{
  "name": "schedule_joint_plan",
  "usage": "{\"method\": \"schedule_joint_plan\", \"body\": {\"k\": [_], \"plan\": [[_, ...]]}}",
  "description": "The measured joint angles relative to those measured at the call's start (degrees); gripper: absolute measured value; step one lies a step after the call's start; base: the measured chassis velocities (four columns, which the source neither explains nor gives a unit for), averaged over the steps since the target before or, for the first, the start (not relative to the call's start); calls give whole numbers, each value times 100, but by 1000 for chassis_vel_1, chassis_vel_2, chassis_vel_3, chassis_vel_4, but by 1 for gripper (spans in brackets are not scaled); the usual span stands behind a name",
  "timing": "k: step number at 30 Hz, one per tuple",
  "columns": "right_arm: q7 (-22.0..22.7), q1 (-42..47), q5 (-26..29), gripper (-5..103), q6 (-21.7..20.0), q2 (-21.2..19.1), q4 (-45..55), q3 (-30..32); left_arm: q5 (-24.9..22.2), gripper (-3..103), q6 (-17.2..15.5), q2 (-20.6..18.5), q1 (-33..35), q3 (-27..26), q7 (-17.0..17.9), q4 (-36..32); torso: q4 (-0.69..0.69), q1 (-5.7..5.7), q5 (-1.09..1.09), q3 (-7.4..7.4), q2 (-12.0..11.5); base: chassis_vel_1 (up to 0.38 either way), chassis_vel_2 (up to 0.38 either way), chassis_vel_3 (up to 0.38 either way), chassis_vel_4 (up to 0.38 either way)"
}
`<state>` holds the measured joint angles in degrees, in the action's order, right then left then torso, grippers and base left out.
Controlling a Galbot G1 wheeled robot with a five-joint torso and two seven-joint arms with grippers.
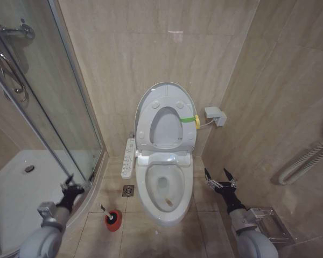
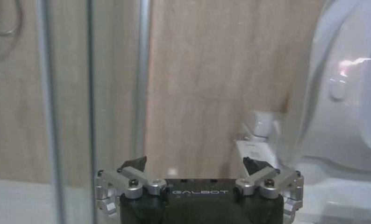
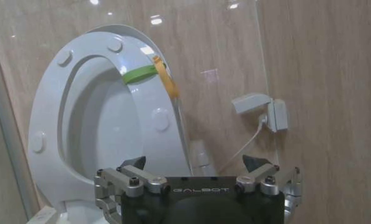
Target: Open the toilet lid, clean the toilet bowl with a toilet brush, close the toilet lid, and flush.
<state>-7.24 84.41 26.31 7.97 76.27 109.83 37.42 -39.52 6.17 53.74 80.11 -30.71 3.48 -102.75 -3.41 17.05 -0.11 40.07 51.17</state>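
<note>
At the far left a glass shower screen (image 1: 54, 97) is seen, with the white shower tray (image 1: 16, 188) behind it. The left gripper (image 1: 71, 185) is held low beside the foot of that screen, its jaws spread with nothing between them; in the left wrist view the same gripper (image 2: 196, 169) is shown with both black tips apart, the screen just ahead of it and the tiled wall beyond.

To the right of the left jaws, on the floor, the brush (image 1: 109, 213) is stood in its red holder (image 1: 113, 221), pale handle slanting up toward the gripper but apart from it. A floor drain (image 1: 128, 190) is set between the holder and the bowl, and a white control strip (image 1: 128, 158) is fixed along the bowl's left side.

The bowl (image 1: 164, 209) is placed midway between the two grippers, with a brownish stain low inside. The lid (image 1: 145, 105) is raised upright against the wall, and the seat (image 1: 189, 137) with its yellow-green band (image 1: 189, 119) is raised against it.

The right gripper (image 1: 220, 176) is held to the right of the bowl, clear of it, jaws spread and empty. In the right wrist view the gripper (image 3: 196, 169) is pointed at the raised lid (image 3: 98, 35) and seat (image 3: 142, 135); a small white box (image 3: 263, 112), possibly a water valve, is mounted on the wall beyond the jaws, with a cord running from it.
</note>
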Motion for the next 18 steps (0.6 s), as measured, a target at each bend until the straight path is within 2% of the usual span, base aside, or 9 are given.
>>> {"method": "schedule_joint_plan", "body": {"k": [1,2,3,6,7,13,16,18], "plan": [[-2,1,0,100,0,1,1,-1,20,100,81,11,-25,19,-57,37,-3,-1,3,-1,0,0,0,0,0],[-1,0,0,100,0,0,0,-1,17,100,124,27,-39,38,-94,55,3,-1,12,-1,0,0,0,0,0],[-1,1,0,100,0,1,0,-2,-8,100,145,48,-57,63,-115,69,2,-1,18,0,0,0,0,0,0],[-1,0,0,100,0,0,1,-1,-19,100,176,117,-79,116,-136,121,0,-2,5,-1,0,0,0,0,0],[-1,1,0,100,0,1,0,-1,4,100,202,171,-92,142,-152,161,1,-1,13,-1,0,0,0,0,0],[-1,0,0,100,0,0,0,-1,261,100,371,447,-80,249,-319,413,0,-1,11,-1,0,0,0,0,0],[-1,1,0,100,0,1,1,-1,497,100,704,694,-76,290,-585,861,1,-2,9,-1,0,0,0,0,0],[-1,0,0,100,0,1,0,-2,513,100,792,754,-87,296,-654,1006,2,-2,11,-1,0,0,0,0,0]]}}
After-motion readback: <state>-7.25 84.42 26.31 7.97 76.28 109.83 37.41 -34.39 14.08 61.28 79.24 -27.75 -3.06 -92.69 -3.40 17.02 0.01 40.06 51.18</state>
